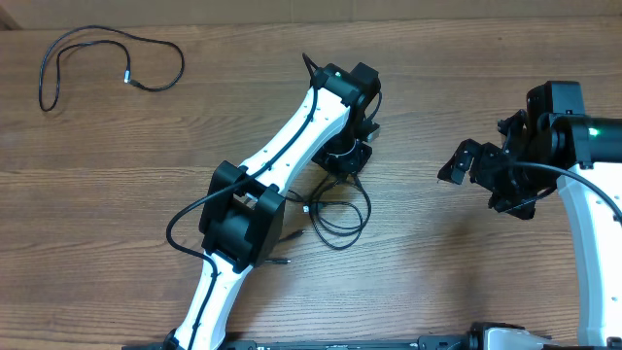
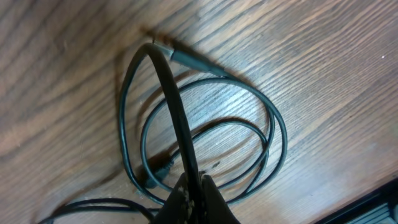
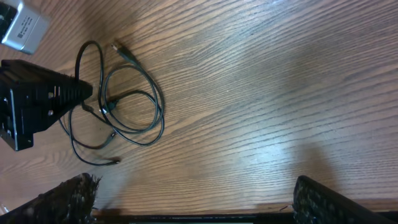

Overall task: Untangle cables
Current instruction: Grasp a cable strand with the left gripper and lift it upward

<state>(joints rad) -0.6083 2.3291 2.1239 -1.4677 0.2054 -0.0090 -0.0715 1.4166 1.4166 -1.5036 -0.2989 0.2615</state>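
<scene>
Cables point(image 2: 177, 112) coil mid-table, one strand clamped in the left gripper point(image 2: 194, 199). Right gripper point(image 1: 473, 163), at 3 o'clock, gapes empty.

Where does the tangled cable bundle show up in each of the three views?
Overhead: the bundle lies at centre, just below the left claw in the picture.
Left wrist: the bundle fills the middle, with one strand running into the claw at the bottom edge.
Right wrist: the bundle is in the left part, beside the claw.
Shared landmark: the left claw, shut on a strand of the bundle.
</scene>
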